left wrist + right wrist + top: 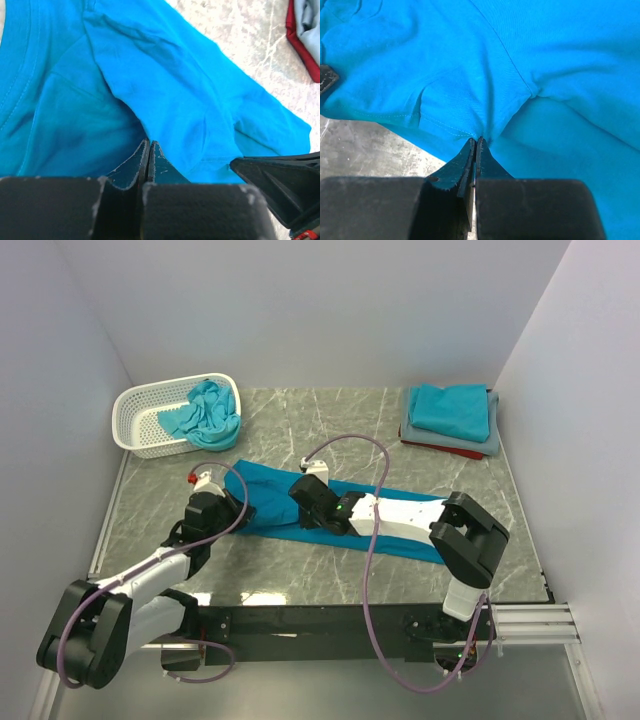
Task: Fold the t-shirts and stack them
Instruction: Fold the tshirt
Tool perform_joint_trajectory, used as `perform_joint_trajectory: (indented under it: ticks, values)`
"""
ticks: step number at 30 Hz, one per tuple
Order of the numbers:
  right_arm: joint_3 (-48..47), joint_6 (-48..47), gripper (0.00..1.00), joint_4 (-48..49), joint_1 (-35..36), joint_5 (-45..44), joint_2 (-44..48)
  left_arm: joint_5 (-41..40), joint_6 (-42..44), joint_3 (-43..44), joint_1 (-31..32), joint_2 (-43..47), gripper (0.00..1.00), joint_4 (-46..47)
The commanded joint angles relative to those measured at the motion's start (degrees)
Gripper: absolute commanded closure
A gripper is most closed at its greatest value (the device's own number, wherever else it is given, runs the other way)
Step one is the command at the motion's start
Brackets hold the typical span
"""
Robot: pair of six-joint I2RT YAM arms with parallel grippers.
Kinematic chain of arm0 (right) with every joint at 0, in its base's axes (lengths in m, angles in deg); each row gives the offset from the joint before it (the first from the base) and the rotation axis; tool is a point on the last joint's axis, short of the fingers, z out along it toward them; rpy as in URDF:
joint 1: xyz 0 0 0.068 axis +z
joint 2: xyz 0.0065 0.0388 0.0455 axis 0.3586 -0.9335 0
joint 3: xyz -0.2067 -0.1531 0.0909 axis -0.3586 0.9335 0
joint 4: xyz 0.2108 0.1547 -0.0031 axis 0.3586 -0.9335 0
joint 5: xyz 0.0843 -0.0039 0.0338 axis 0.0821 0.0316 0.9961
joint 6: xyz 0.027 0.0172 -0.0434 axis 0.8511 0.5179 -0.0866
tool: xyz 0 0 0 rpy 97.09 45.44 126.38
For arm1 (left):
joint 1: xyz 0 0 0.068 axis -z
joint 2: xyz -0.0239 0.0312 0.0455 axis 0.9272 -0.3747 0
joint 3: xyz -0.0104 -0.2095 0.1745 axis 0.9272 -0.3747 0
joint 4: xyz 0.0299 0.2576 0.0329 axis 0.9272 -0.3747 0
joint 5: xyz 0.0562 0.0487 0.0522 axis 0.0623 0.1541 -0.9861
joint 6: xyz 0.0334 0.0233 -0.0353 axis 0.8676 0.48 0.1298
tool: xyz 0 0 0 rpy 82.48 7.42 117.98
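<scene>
Our left gripper [149,146] and right gripper [476,141] are each pinched tight on a fold of the turquoise t-shirt [268,498], which we see spread across the middle of the marble table [300,425]. Folded t-shirts [450,412] are stacked at the far right; crumpled teal shirts [208,408] lie in a white basket [140,420] at the far left.

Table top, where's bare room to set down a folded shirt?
Freest: the bare table between the white basket and the folded stack, behind the blue t-shirt. A narrower bare strip runs along the near edge. The middle is crowded: left gripper and right gripper are shut on that shirt.
</scene>
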Motion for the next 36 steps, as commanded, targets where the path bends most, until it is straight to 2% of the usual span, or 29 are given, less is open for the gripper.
perform_joint_trajectory:
  ticks: [1, 6, 7, 9, 10, 11, 14, 17, 20, 25, 36]
  values:
    - [-0.3, 0.7, 1.00, 0.2, 0.4, 0.2, 0.9, 0.5, -1.2, -0.2, 0.2, 0.0, 1.00, -0.6]
    - [-0.4, 0.6, 0.97, 0.0, 0.4, 1.1, -0.4, 1.8, -1.4, -0.7, 0.2, 0.1, 1.00, -1.5]
    - [-0.3, 0.6, 0.95, -0.1, 0.4, 1.1, -0.3, 2.3, -1.5, -1.0, 0.2, 0.8, 0.94, -1.8]
    - [-0.3, 0.9, 0.82, -1.0, 0.4, 0.7, -0.3, 2.8, -1.6, -1.3, 0.2, 3.5, 0.76, -3.4]
    - [-0.3, 0.8, 0.76, -1.4, 0.4, 0.6, 0.2, 3.1, -1.6, -1.3, 0.2, 4.6, 0.65, -4.1]
    - [-0.2, 0.9, 0.69, -1.8, 0.4, 0.2, 0.7, 3.1, -1.3, -1.0, 0.2, 6.4, 0.50, -5.8]
    - [1.2, 0.6, 0.59, -3.6, 0.4, -1.9, 3.4, 2.6, -1.2, -0.2, 0.2, 8.6, 0.37, -7.5]
    - [3.5, 0.6, 0.51, -5.5, 0.2, -4.6, 7.1, 1.7, -0.6, 1.2, 0.2, 7.5, 0.35, -7.2]
    - [6.3, 0.3, 0.48, -6.2, -1.4, -6.4, 10.5, 2.0, 0.1, 3.1, 0.3, 3.1, 0.35, -5.5]
    - [11.4, -1.2, 0.47, -2.8, -9.3, -3.3, 14.2, 1.7, 0.3, 7.0, 2.3, -5.4, 0.34, -0.7]
    - [18.3, -5.1, 0.47, 3.9, -25.5, 1.9, 15.7, -1.3, 1.0, 16.1, 4.4, -21.5, 0.34, 1.8]
